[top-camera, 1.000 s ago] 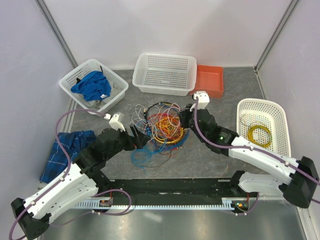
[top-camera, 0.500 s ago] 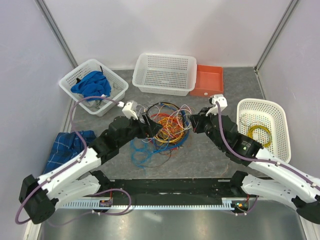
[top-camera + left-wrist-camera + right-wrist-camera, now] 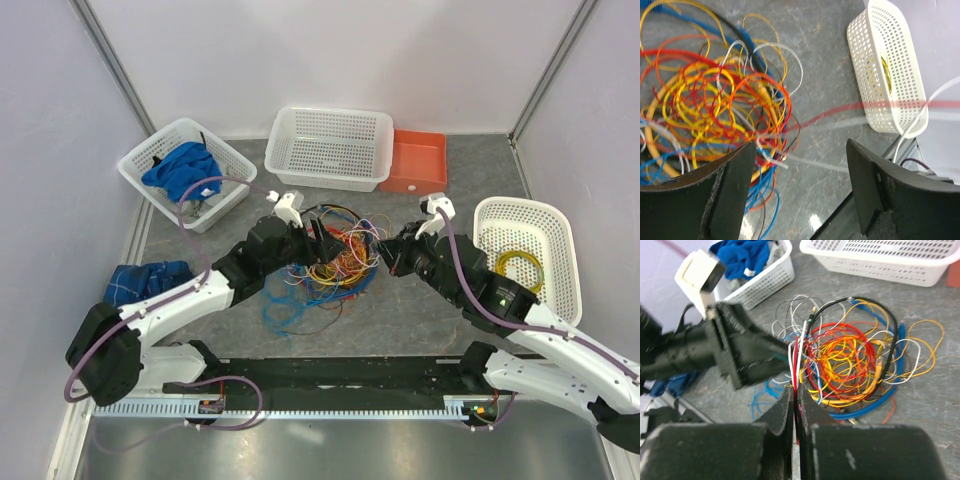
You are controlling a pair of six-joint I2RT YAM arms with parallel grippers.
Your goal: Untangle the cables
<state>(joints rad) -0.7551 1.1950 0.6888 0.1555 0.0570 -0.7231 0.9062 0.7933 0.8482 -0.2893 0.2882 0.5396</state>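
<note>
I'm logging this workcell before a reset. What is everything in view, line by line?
cables: one tangled bunch; yellow, orange, red, blue, black, white; centre of grey table
coiled cable: one; yellow; in oval basket
oval basket: one; white; right
rectangular basket: one; white; back centre
orange tray: one; orange; right of rectangular basket
square basket: one; white; back left
blue cloth: one; blue; in square basket
checked cloth: one; blue; left edge
left gripper: one; black; open, at the bunch
right gripper: one; black; shut on red and white strands

Cables (image 3: 720, 100) cut off at left-wrist view's left, top edges; red, white strands blurred.
</note>
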